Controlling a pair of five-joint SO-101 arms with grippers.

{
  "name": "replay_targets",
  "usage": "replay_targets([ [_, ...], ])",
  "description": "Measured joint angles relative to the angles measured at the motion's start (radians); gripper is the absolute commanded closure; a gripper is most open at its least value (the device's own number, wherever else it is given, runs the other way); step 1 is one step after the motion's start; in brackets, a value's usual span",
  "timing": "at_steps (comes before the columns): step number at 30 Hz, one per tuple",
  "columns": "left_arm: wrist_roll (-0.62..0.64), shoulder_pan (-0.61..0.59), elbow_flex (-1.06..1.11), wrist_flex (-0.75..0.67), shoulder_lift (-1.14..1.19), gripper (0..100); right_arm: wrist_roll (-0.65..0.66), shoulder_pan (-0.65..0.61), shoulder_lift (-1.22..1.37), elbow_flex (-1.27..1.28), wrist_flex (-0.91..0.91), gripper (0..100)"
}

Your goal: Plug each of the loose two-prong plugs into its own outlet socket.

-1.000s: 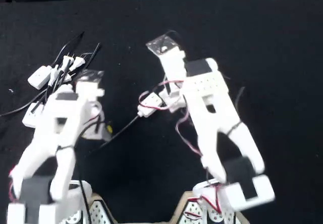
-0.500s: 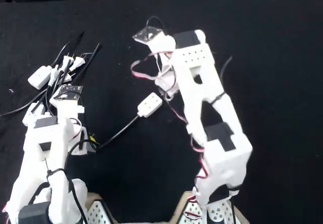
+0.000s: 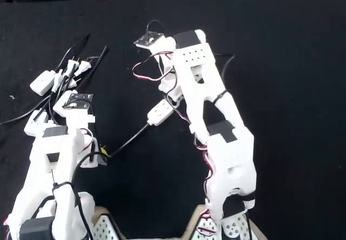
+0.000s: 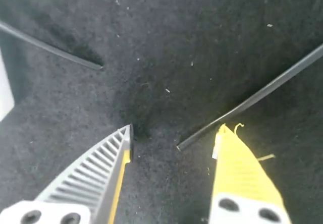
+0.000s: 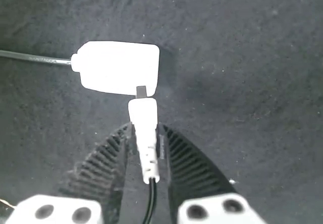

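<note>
Table (image 3: 292, 88): black cloth, more sockets (image 3: 42, 81) left lying at its left side.
Right gripper (image 5: 146, 129): pinched on plug (image 5: 144, 114); prongs set against socket (image 5: 117, 65), not fully seated.
Left gripper (image 4: 174, 130): spread, held over bare cloth.
Change: plug has been swung across to socket; insertion is judged near.

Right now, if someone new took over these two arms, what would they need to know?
Right gripper: shut on a white plug. Its prongs are at the face of the outlet socket, with a bit of prong showing, so it is not fully seated.
Left gripper: open and holding nothing, low over the black cloth, with a black cable ending between its fingers.
Other white plugs and sockets lie tangled just beyond the left arm.
Done: no plug seen fully home.
Left: push this plug in, then pair off the rest.
</note>
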Motion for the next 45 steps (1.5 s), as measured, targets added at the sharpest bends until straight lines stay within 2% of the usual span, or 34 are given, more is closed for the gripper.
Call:
replay_targets([
  [9, 0.0, 0.0, 0.0, 0.0, 0.0, 73, 0.046, -0.064, 0.0, 0.0, 0.0, 98.8],
  [16, 0.0, 0.0, 0.0, 0.0, 0.0, 73, 0.051, -0.06, 0.0, -0.029, 0.0, 98.8],
  [26, 0.0, 0.0, 0.0, 0.0, 0.0, 73, 0.055, 0.066, 0.012, -0.054, -0.041, 98.8],
  [36, 0.0, 0.0, 0.0, 0.0, 0.0, 73, 0.054, 0.071, 0.138, -0.054, -0.124, 98.8],
  [45, 0.0, 0.0, 0.0, 0.0, 0.0, 73, 0.054, -0.028, 0.138, -0.054, -0.094, 98.8],
])
